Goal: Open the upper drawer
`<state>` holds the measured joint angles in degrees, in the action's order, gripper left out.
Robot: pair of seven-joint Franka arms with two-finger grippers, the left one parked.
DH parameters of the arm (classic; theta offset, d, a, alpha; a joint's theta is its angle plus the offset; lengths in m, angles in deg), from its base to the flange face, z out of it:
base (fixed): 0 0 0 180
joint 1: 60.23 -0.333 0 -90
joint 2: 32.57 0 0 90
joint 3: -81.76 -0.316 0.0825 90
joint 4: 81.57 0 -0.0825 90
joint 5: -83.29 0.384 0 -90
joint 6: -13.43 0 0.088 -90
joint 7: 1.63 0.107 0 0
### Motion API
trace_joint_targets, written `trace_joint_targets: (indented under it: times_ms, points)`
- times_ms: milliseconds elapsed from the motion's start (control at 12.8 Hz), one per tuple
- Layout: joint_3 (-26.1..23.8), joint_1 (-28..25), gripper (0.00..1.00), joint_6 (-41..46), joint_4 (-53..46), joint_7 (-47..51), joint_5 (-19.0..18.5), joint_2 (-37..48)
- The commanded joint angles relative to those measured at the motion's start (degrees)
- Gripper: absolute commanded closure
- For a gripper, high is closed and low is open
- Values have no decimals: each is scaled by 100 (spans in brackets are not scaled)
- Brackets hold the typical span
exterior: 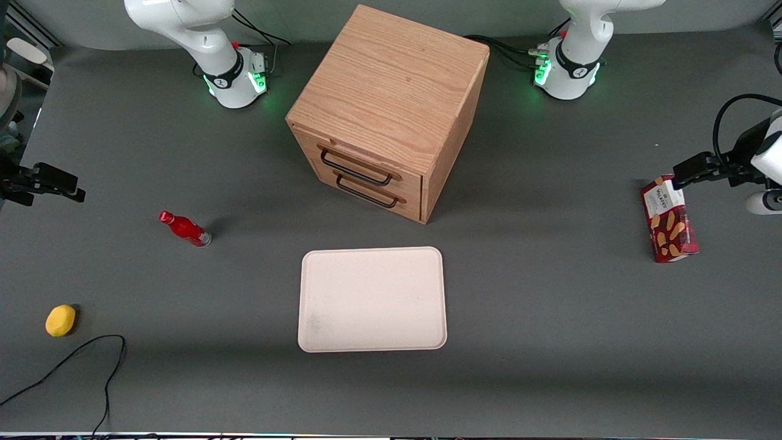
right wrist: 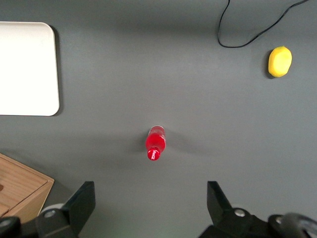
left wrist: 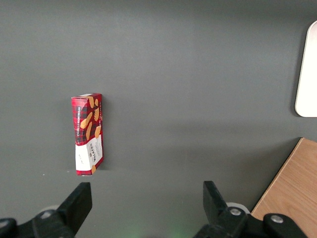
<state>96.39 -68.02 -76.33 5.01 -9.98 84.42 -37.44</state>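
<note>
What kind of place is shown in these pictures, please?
Probably a robotics lab: a grey table with arm bases, a closed upper drawer, a tray, and the open end effector at the working arm's end.

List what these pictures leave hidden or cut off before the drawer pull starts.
- Upper drawer: shut, so its inside is hidden in the front view.
- Cabinet: only a corner shows in the right wrist view; the frame edge cuts off its drawers.
- Tool: open, high above the red bottle, far from the handles; the frame edge cuts off its body.
</note>
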Motion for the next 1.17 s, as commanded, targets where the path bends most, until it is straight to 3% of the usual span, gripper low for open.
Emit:
trace_joint_targets:
  times_ms: [0,312,781,1094]
  points:
    - [-30,-30,0,64,-142,70,-42,-93]
    - [-48,-21,0,46,-168,26,10,-102]
    - [-48,-30,0,64,-230,-9,536,-154]
    - [-57,-47,0,125,-230,-9,564,-163]
